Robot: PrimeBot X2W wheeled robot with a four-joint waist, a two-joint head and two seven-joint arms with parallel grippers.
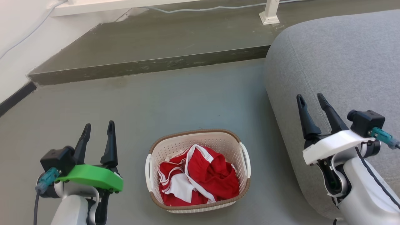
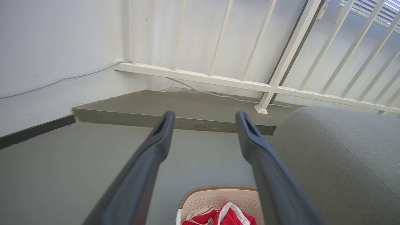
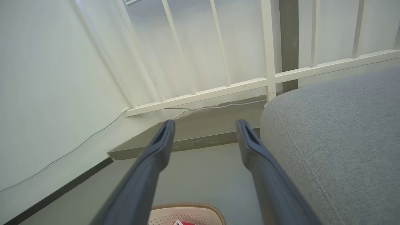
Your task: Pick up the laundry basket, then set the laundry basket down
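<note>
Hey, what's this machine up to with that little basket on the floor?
Nothing is being handled yet. The laundry basket, holding red and white clothes, sits on the grey floor beside a grey couch. The robot's left end effector and right end effector hang open to either side of it, touching nothing.

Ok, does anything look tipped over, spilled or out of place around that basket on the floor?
Nothing stands out. The laundry basket sits upright on the floor, with the red and white clothing bundled inside it and none spilled. The left pincer and right pincer are open on either side of the basket, not touching it.
</note>
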